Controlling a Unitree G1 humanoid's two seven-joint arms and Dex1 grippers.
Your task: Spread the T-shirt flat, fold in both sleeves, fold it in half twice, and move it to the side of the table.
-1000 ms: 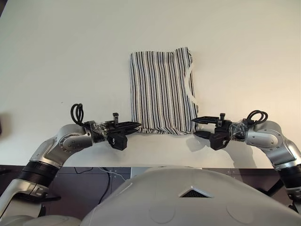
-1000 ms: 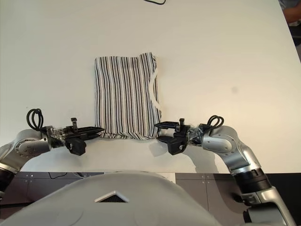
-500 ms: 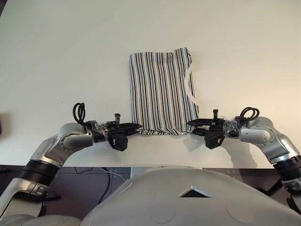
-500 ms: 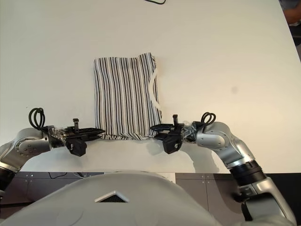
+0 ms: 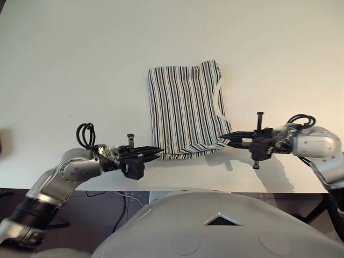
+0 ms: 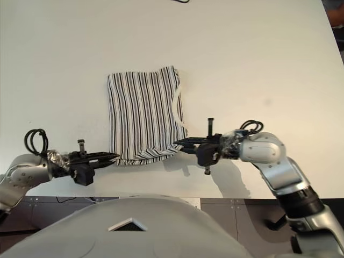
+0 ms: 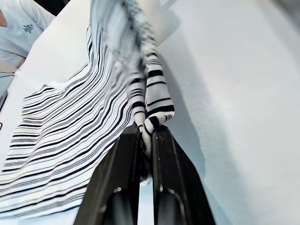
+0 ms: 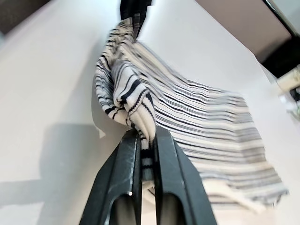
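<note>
T-shirt [image 5: 185, 110] — near corners pinched by left gripper [image 5: 159, 151], right gripper [image 5: 223, 137].

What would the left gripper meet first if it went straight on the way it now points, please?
Beyond the T-shirt corner held in its jaws, the left gripper would slant down and probably meet the table top or the T-shirt lying on it.

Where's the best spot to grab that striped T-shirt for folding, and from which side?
Probably its two near corners, each taken from its own side, low along the table. The T-shirt is a flat folded rectangle, so only corners and edges offer something thin for jaws to close on. The left gripper and right gripper are each shut on one.
</note>
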